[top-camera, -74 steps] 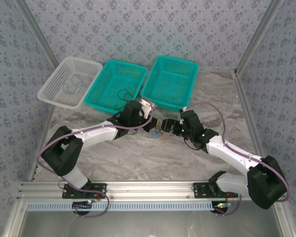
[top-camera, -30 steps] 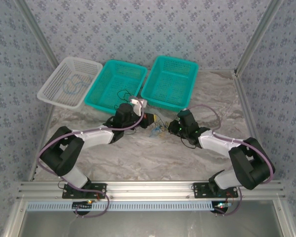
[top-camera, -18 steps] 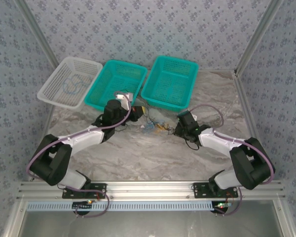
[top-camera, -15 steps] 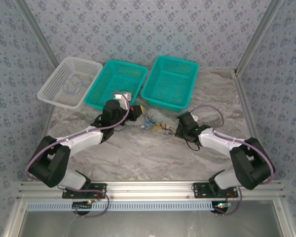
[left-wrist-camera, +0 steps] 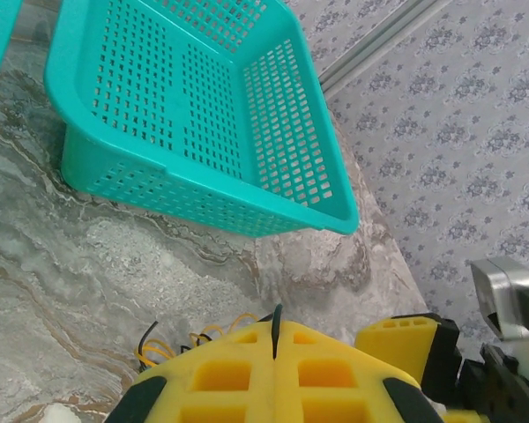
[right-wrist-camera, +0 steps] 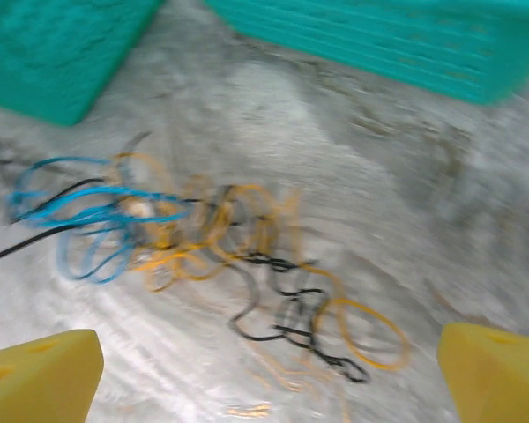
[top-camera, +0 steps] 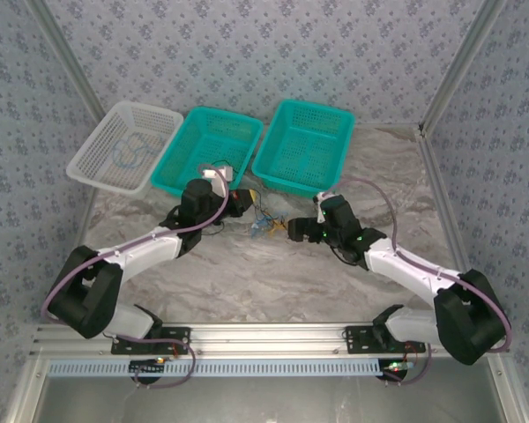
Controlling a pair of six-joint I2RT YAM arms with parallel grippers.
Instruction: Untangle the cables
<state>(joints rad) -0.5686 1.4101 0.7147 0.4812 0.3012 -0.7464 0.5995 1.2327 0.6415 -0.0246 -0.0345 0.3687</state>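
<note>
As the open right hand moves in, the cables spread looser; the left hand pinches a black cable.

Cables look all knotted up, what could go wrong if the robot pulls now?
The left gripper is shut on one black strand; pulling may drag the whole tangle of cables or tighten its knots. The right gripper is open over it and might pinch several strands together.

Even, bright, soft-shadowed light throughout; the right wrist view is motion-blurred, smearing the cables.
</note>
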